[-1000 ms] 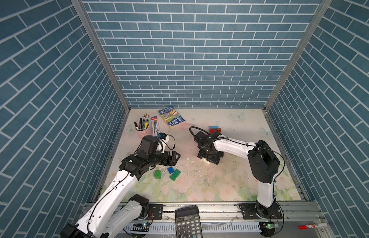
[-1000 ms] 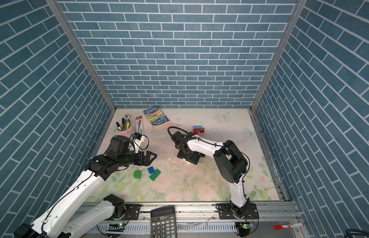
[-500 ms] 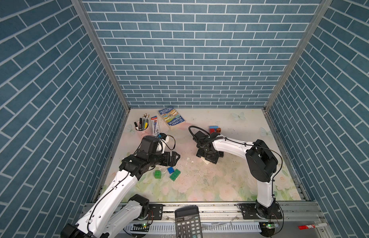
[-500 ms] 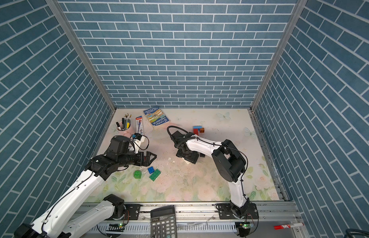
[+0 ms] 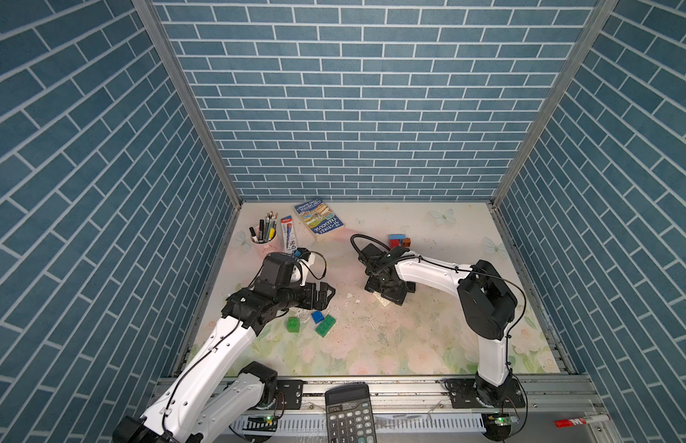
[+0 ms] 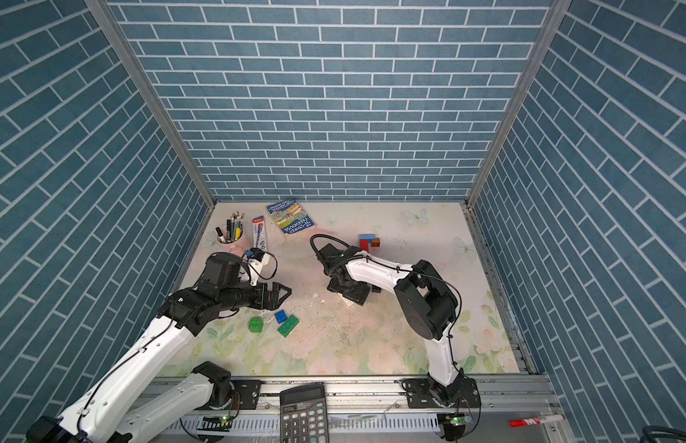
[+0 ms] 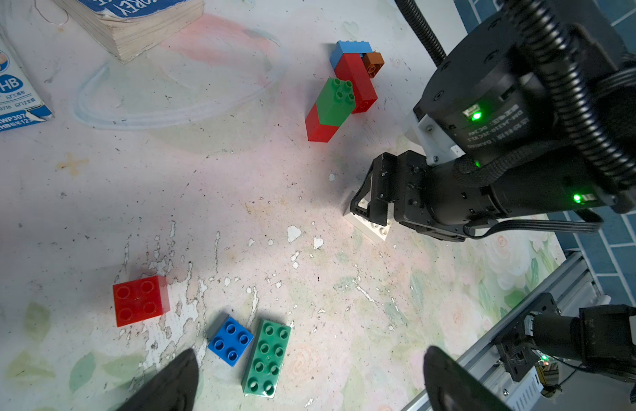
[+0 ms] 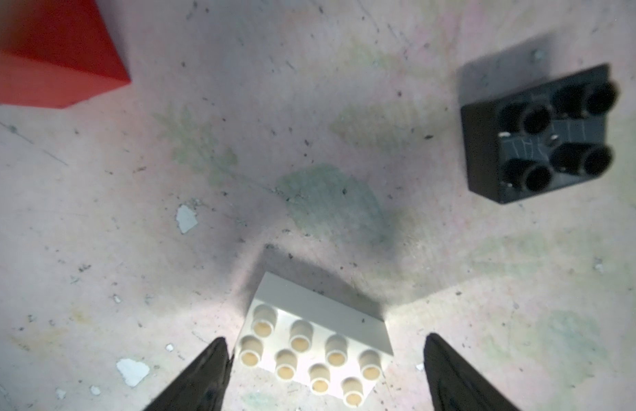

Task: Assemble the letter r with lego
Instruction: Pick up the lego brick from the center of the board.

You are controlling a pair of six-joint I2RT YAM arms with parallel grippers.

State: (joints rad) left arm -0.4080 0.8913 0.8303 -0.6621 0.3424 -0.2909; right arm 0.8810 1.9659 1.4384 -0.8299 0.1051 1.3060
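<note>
White brick (image 8: 314,350) flat mid desk (image 5: 410,345), studs up, long axis running skewed from finger to finger of right pincer (image 8: 325,343). Pincer released, straddles brick, one finger (image 8: 206,370) just beside brick end, no grip. Black brick (image 8: 539,133) near, studs up. Left pincer (image 7: 309,356) released, empty, above blue brick (image 7: 230,341) and green oblong (image 7: 266,357), which lie just beside each other, studs up. Red square (image 7: 140,300) near. Red-green-blue-brown stack (image 7: 341,92) on its side toward back. Book (image 5: 318,219) reads "TREEHOUSE"; box (image 7: 10,89) reads "HB".
</note>
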